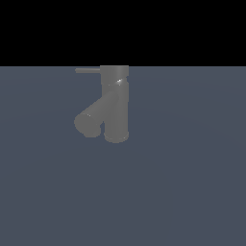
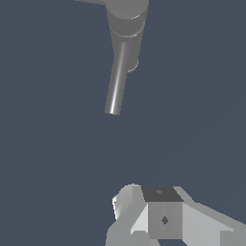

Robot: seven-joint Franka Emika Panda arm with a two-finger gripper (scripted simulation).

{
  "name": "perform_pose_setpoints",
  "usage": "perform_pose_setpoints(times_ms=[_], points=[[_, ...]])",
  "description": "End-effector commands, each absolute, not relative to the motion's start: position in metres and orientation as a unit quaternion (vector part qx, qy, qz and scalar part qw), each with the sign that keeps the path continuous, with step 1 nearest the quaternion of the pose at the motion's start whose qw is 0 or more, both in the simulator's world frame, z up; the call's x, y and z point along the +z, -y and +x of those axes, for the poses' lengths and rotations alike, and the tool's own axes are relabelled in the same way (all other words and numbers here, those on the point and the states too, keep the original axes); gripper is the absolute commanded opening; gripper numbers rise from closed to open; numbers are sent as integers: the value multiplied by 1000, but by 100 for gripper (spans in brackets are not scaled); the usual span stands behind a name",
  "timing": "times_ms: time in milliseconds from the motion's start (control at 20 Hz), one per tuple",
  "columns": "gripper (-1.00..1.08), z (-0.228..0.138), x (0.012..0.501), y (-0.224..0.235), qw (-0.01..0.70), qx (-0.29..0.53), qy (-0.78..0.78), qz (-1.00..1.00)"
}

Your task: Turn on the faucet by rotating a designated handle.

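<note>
Wrist view gave us the only look at the gripper (image 2: 166,216): pale, blocky shapes at the frame's edge, one finger (image 2: 126,202) rounded and a dark pad face beside it. Whether the jaws were parted or pressed together, I could not tell; the fingertips ran out of frame. What was plain: the gripper held nothing and touched nothing, with bare grey-blue floor (image 2: 57,158) between it and the target.

Beyond that gap sat the spout (image 2: 116,81), a slim tube catching a bright streak of light, its free end pointing toward the gripper, well apart from it. The tube ran back to the faucet (image 2: 127,19), whose round cap was cropped at the frame's border.

In the exterior view, no arm appeared at all. The faucet (image 1: 115,103) stood upright on the floor (image 1: 192,192) near the middle of the scene, its thick spout slanting down toward the exterior view's left. The handle (image 1: 87,70) stuck out level from the top cap, also toward the exterior view's left, above the spout.

My read: this was the approach, contact not yet made. To do it well, the gripper should close the gap and meet the handle near its free end, where leverage is best, then push sideways in an arc around the cap's axis. Staying at handle height matters; dropping lower risks bumping the spout instead.
</note>
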State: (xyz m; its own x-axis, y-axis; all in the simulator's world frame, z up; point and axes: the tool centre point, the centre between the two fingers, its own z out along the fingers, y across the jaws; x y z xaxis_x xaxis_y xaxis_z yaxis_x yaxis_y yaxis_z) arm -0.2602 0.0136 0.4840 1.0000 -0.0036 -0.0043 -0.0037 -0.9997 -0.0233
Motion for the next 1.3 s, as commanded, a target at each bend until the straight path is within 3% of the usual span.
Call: perform_pose_setpoints(times_ms=[0, 750, 1250], points=[[-100, -260, 484, -14, 12, 2, -2, -1000], [-100, -254, 497, -17, 22, -18, -11, -1000], [-100, -228, 498, -21, 37, -13, -64, -997]])
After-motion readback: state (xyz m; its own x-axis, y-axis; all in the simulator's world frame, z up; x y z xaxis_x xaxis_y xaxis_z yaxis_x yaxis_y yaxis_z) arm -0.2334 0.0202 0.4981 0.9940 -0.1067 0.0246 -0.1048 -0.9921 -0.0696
